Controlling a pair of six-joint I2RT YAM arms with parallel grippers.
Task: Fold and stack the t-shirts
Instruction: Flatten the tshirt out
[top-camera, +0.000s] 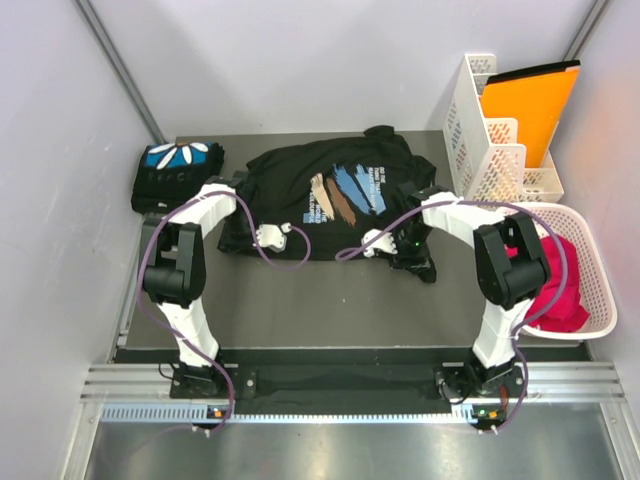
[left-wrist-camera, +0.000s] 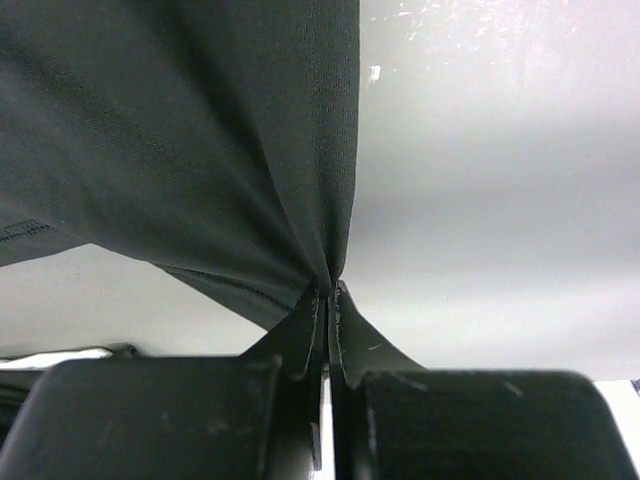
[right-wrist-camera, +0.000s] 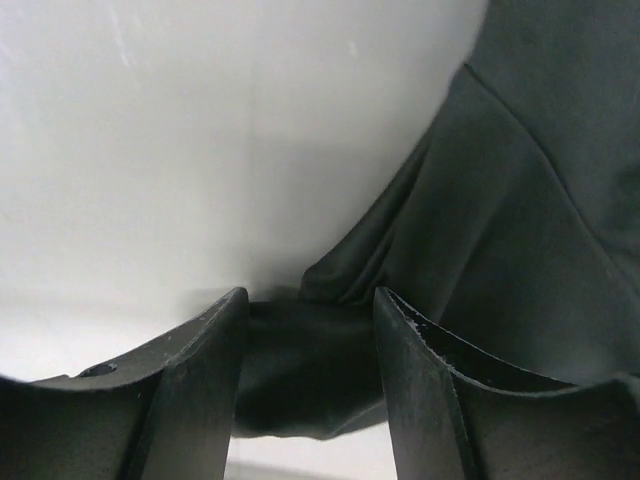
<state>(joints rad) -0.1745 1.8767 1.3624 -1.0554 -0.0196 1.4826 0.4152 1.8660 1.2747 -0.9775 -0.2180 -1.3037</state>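
In the left wrist view, the left gripper (left-wrist-camera: 328, 292) was closed tight. Its two fingers pinched a bunched fold of the black t-shirt (left-wrist-camera: 200, 130). From the fingertips the cloth rose and spread to the upper left, and a stitched hem (left-wrist-camera: 30, 232) showed near the left edge.

In the right wrist view, the right gripper (right-wrist-camera: 310, 305) had its fingers standing apart. A fold of the black cloth lay in the gap between them, and the rest of the shirt went up to the right.

In the top view, the black t-shirt lay spread and wrinkled in the middle of the dark table (top-camera: 330, 310). Its print (top-camera: 340, 195) of blue and tan brush strokes faced up. The left arm reached to its lower left edge and the right arm to its lower right corner. A second t-shirt (top-camera: 177, 172), folded, with a blue print and white petals on top, lay at the far left corner, apart from the first. A white rack (top-camera: 470, 130) with an orange folder (top-camera: 525, 105) stood at the far right. A white basket (top-camera: 598, 290) holding pink cloth (top-camera: 555, 280) stood beside the right edge of the table.
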